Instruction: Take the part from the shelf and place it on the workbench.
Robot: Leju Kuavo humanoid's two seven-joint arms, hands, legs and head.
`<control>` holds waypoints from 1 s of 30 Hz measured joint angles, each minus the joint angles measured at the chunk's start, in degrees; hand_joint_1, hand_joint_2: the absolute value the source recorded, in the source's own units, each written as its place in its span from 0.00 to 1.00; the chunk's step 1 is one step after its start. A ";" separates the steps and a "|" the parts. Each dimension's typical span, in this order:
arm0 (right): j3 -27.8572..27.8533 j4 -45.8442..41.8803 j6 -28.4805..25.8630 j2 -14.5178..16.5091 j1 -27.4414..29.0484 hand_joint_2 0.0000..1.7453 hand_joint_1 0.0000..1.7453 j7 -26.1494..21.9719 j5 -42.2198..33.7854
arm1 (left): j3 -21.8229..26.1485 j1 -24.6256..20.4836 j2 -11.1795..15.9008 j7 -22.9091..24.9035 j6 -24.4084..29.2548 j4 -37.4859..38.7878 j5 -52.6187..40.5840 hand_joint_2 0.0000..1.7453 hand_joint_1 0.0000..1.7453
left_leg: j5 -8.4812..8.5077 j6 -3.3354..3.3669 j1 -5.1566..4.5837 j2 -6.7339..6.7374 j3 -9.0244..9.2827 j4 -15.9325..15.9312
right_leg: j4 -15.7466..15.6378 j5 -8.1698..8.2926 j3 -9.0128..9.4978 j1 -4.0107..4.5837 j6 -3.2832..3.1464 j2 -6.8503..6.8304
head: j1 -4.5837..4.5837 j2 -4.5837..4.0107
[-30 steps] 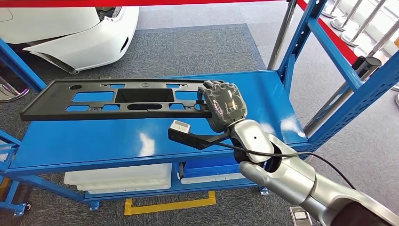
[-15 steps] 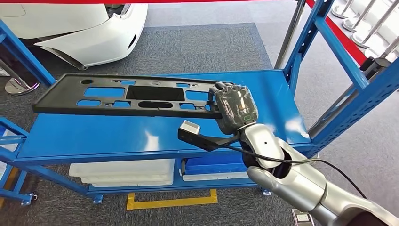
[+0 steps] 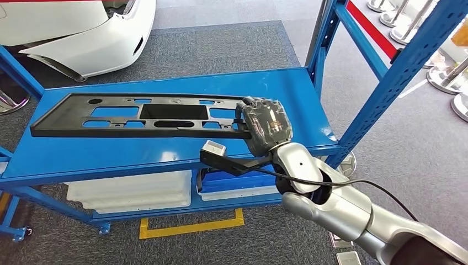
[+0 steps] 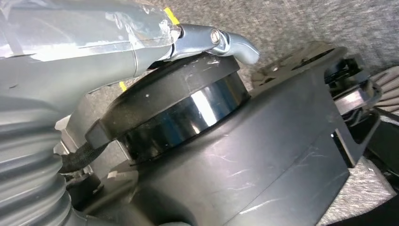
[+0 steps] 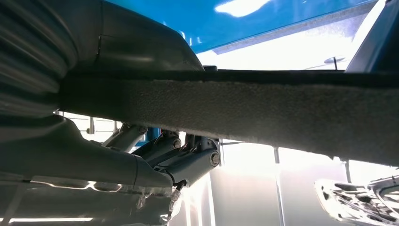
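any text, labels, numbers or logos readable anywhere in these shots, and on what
None can be read.
The right hand, gripping the black part, carries a small green mark on its back: too small to read.
The blue shelf, the white car bumper and the white bins show no lettering.

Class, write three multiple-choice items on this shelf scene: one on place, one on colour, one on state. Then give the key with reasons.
1. Which end of the black part does the right hand grip?
A. The end near the white car body
B. The middle
C. The end near the shelf's right upright

2. What colour is the shelf?
A. Blue
B. Red
C. Grey

3. What is the right hand doing?
A. Hanging free
B. Holding the part
C. Pressing on the floor

Key: C, the hand sits at that end; A, deck and uprights are blue; B, fingers wrap the part's edge.
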 joint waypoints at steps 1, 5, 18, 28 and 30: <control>-0.01 -0.05 0.05 -0.05 -0.01 1.00 1.00 0.03 -0.04 | -0.01 0.11 0.00 0.00 -0.15 0.00 0.05 1.00 0.00 | 0.29 0.08 -0.12 0.04 0.00 -0.74 | -0.22 0.62 -0.12 -0.13 0.32 -0.02 | 0.01 0.00; -0.01 -0.15 0.17 -0.39 -0.13 1.00 1.00 0.06 -0.33 | -0.02 0.05 -0.13 0.33 -0.53 0.00 0.49 1.00 0.00 | 3.65 1.05 0.16 0.66 -2.42 -2.23 | 1.92 -2.56 -1.62 -0.46 1.60 0.02 | 0.09 0.00; 0.02 -0.15 0.17 -0.60 -0.70 1.00 1.00 0.26 -0.85 | 0.21 -0.91 -0.13 0.95 -0.42 0.09 1.18 1.00 0.00 | 9.37 -1.30 0.36 2.00 -10.22 0.59 | -0.98 -7.73 9.26 -1.53 1.32 -1.38 | 1.99 0.00; 0.19 -0.15 0.08 -0.57 -0.94 1.00 1.00 0.30 -1.03 | 0.36 -0.92 -0.17 1.60 -0.47 0.13 1.40 1.00 0.00 | 1.73 -1.51 0.51 0.55 -5.52 8.74 | -0.97 -1.24 1.66 -0.52 -0.14 0.23 | -0.76 0.00; 0.19 -0.15 0.02 -0.56 -1.01 1.00 1.00 0.36 -1.04 | 0.36 -0.54 -0.23 1.68 -0.45 0.14 1.45 1.00 0.00 | 1.65 -0.95 0.47 -0.59 -1.29 1.38 | -1.02 0.09 0.75 -0.44 0.34 0.67 | -0.71 0.00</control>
